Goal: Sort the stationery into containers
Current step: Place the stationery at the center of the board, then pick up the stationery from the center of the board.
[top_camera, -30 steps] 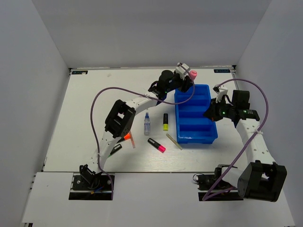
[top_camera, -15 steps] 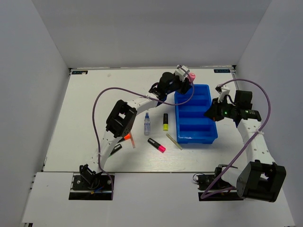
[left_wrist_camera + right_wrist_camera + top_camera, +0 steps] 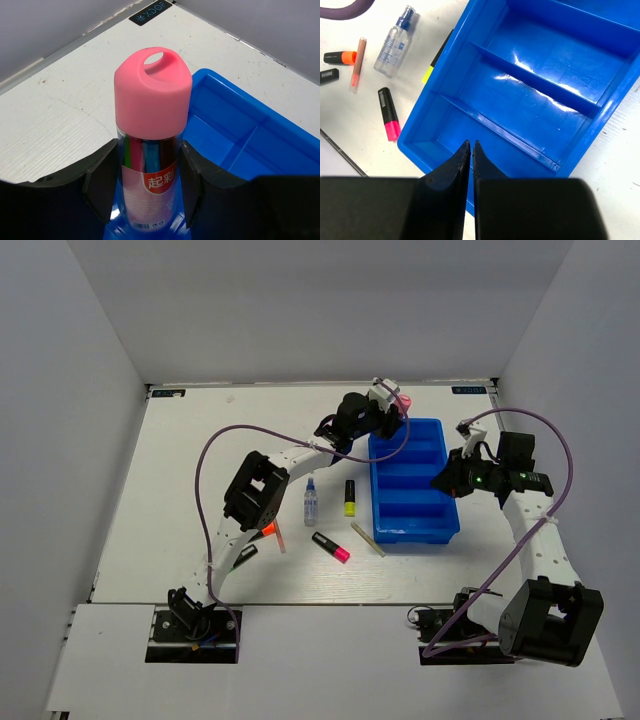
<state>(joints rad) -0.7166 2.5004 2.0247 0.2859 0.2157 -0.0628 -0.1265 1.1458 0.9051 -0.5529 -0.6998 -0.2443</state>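
- While the left gripper clamps the pink tube by its clear body just under the cap, the tube hangs over the far left corner of the blue tray, off the worktop.
- Its fingers press either side of the labelled wall, and coloured pens show through the plastic.
- By my reading the tube is light and stiff, but round and smooth, so it could twist or slide in a loose hold. The body below the cap looks the soundest place to grasp, since the cap might pull off.
- Over the tray's right side, the right gripper has its fingers pressed together on nothing.
- All tray compartments seen from the right wrist are bare.
- Left of the tray, a blue-capped bottle, a yellow highlighter, a pink highlighter, an orange highlighter and a pale stick lie on the worktop. The stick is just beside the tray's near left corner.
- These look light and rigid. The thin stick, flat on the worktop, seems hardest to pinch.
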